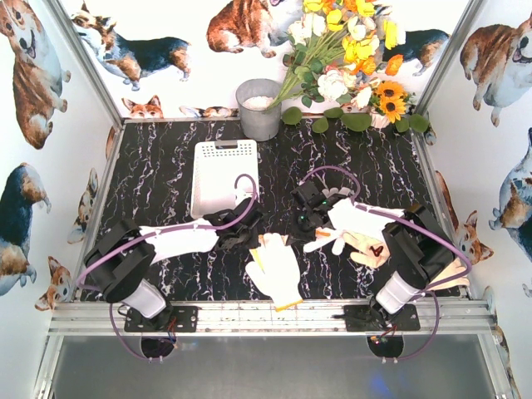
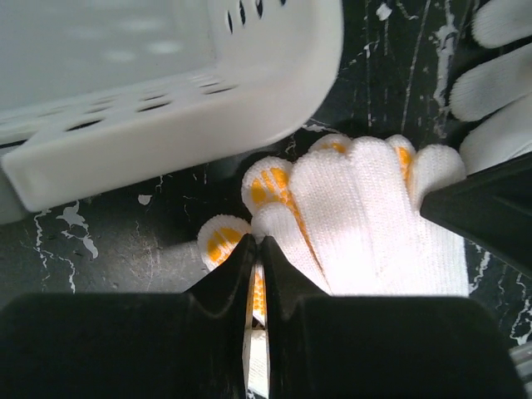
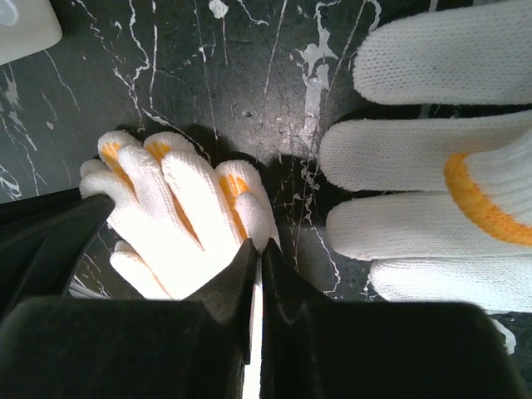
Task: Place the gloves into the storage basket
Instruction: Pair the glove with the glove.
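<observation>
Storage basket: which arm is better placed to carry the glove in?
Left. The left gripper pinches the white glove beside the storage basket; the right gripper, on its other edge, sits farther away.

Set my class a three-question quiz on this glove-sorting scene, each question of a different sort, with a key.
1. True or false: the storage basket already holds a glove.
2. What stands beside the flowers? A) grey bucket; B) red mug; C) blue box.
3. Fill in: the left gripper and right gripper are each ___ on a white glove.
Key: 1 false; 2 A; 3 shut.
</observation>
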`<state>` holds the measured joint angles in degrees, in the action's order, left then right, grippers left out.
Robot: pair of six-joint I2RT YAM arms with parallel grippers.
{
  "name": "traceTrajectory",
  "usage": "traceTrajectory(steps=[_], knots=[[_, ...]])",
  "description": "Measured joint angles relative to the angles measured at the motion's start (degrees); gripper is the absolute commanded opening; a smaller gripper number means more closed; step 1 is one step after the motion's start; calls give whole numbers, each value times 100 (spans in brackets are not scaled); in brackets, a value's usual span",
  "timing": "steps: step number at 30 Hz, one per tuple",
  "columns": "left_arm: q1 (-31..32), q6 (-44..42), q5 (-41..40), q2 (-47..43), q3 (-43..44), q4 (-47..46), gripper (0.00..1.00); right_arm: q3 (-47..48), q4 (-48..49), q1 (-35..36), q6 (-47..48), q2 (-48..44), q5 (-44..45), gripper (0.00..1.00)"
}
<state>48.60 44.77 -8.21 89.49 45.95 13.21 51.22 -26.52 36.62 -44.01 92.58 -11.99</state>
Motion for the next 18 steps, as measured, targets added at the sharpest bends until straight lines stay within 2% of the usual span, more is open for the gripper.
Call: traceTrajectory(steps=[10, 18], knots=[[0, 13, -109, -553, -55, 133, 0, -11, 81, 0, 11, -271, -210, 0], [0, 24, -234, -595, -168, 330, 0, -13, 157, 11, 26, -256, -365, 0]])
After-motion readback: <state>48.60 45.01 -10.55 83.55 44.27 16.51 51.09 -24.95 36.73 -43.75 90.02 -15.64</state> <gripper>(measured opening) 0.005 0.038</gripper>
